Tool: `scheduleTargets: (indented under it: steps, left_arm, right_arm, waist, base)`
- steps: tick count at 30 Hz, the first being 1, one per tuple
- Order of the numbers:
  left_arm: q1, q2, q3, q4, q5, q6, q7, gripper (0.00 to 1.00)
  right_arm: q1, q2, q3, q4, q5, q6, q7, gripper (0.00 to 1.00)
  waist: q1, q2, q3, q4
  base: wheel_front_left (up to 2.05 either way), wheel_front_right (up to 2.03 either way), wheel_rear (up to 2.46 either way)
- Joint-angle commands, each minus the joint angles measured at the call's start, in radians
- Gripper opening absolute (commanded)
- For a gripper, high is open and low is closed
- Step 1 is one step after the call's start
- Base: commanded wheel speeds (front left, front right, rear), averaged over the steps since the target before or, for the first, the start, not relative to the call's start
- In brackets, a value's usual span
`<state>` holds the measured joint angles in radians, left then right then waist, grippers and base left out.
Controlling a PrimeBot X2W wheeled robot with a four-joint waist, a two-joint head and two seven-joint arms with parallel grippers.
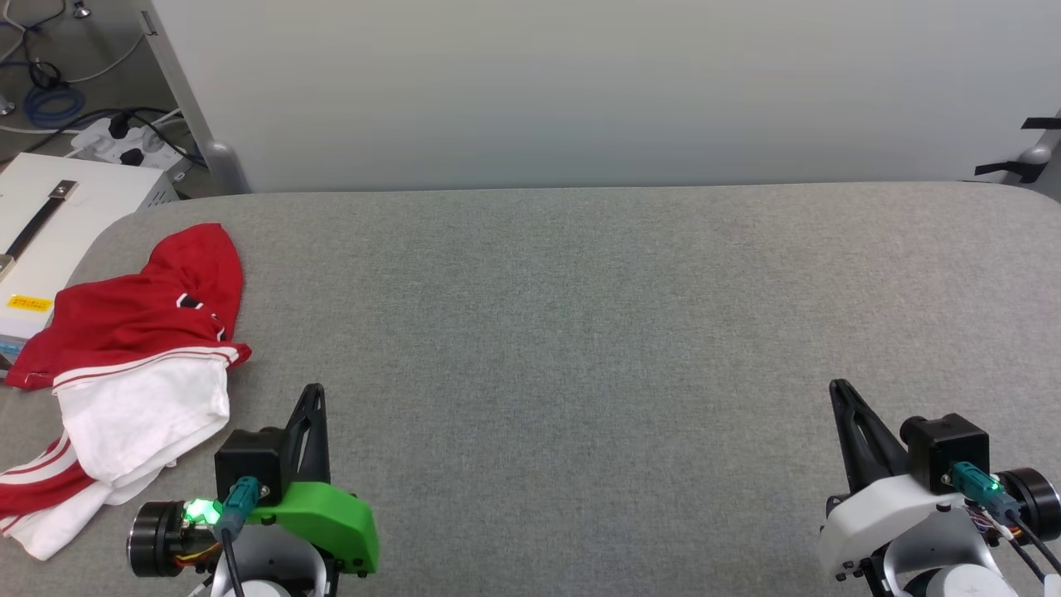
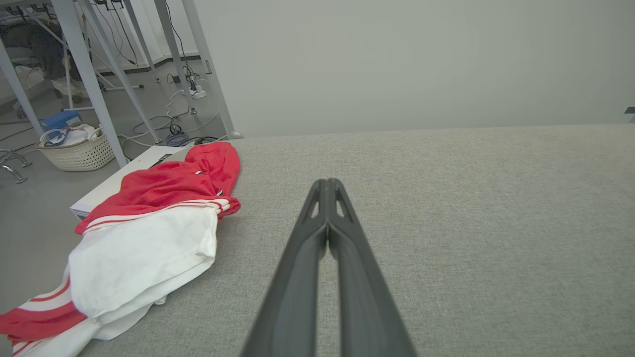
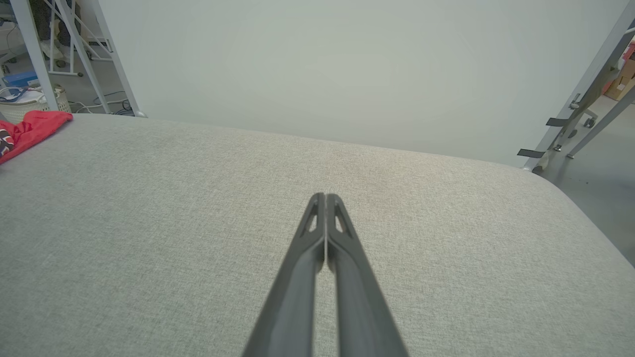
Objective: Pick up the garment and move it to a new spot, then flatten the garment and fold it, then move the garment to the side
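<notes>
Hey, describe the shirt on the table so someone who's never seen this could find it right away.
Start at the wide grey fabric-covered table and go to its left end. There the garment lies crumpled at the edge, next to a white box. Unlike the plain box, it is soft red-and-white cloth with striped trim.

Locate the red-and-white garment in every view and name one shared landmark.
Head view: garment crumpled at the left edge.
Left wrist view: garment at lower left.
Right wrist view: red corner at the upper left edge.
Shared landmark: grey table meeting the pale wall.
</notes>
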<state>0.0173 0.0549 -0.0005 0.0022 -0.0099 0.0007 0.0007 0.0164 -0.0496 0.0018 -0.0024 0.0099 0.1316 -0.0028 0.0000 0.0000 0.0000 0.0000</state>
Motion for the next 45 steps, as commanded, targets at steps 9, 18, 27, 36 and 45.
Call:
scheduleTargets:
  steps: [9,18,27,36,45]
  left_arm:
    - [-0.017,-0.005,0.0,-0.002,0.01,-0.001,-0.001,0.0]
    - [-0.017,-0.005,0.0,-0.002,0.01,-0.001,-0.001,0.0]
    - [-0.017,-0.005,0.0,-0.002,0.01,-0.001,-0.001,0.0]
    - [-0.017,-0.005,0.0,-0.002,0.01,-0.001,-0.001,0.0]
    - [-0.017,-0.005,0.0,-0.002,0.01,-0.001,-0.001,0.0]
  right_arm:
    - [-0.016,-0.001,-0.002,0.002,-0.01,-0.001,0.003,0.0]
    - [-0.016,-0.001,-0.002,0.002,-0.01,-0.001,0.003,0.0]
    - [-0.016,-0.001,-0.002,0.002,-0.01,-0.001,0.003,0.0]
    - [-0.016,-0.001,-0.002,0.002,-0.01,-0.001,0.003,0.0]
    - [-0.016,-0.001,-0.002,0.002,-0.01,-0.001,0.003,0.0]
  waist:
    - [0.0,0.0,0.0,0.0]
    - [0.0,0.0,0.0,0.0]
    - [0.0,0.0,0.0,0.0]
    - [0.0,0.0,0.0,0.0]
    - [0.0,0.0,0.0,0.0]
  base:
    - [0.0,0.0,0.0]
    - [0.0,0.0,0.0]
    - [0.0,0.0,0.0]
    - [0.0,0.0,0.0]
    - [0.0,0.0,0.0]
